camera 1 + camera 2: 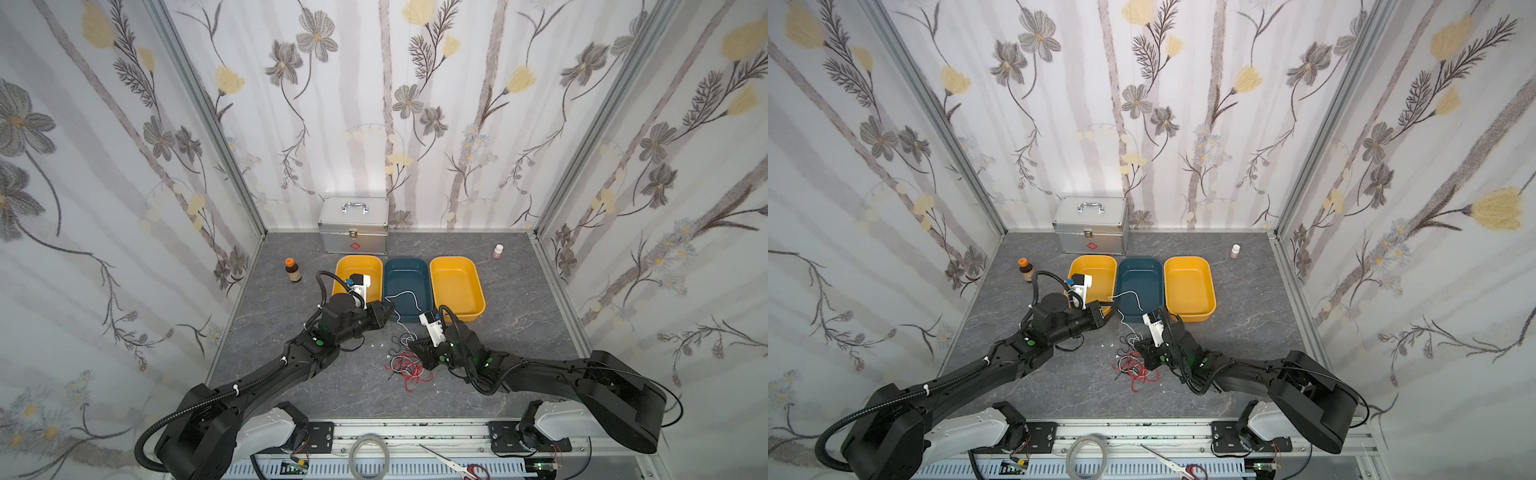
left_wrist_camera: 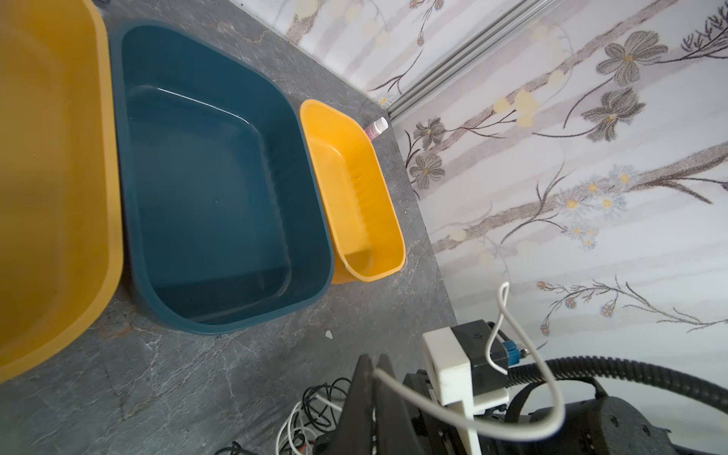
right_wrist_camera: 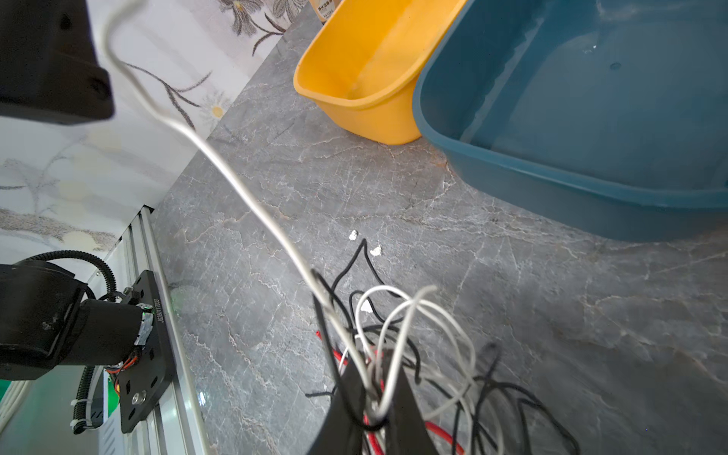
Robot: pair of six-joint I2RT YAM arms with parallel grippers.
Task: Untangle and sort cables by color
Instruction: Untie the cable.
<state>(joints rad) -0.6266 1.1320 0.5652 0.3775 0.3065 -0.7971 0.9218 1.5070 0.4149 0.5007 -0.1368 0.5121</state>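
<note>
So, the sorting has hardly begun, as far as I can judge. In both top views three bins stand in a row at the middle of the frame: a yellow bin (image 1: 360, 261) on the left, the blue bin (image 1: 405, 277) in the centre and a second yellow bin (image 1: 457, 284) on the right. I see no cable lying in any of them, though my left wrist camera housing hides a part of the left one.

Nearly all cables are in one tangle (image 1: 409, 366) on the grey table (image 1: 291, 374), below the blue bin in the frame, with red, black and white strands crossing each other.

One white cable (image 3: 236, 190) is partly drawn out. It rises from the tangle to the left gripper (image 1: 385, 311), which is above the near left corner of the blue bin. Its fingers are pressed together on this cable, and in the left wrist view the free end curls out past them.

The right gripper (image 1: 415, 347) sits at the upper edge of the tangle. In the right wrist view its fingers are almost together, pinching several strands of mixed colours, the white one perhaps among them.

What is left, I think, is almost everything: to free the white cable completely, put it in a bin, and then separate the red, black and other white cables one by one.
</note>
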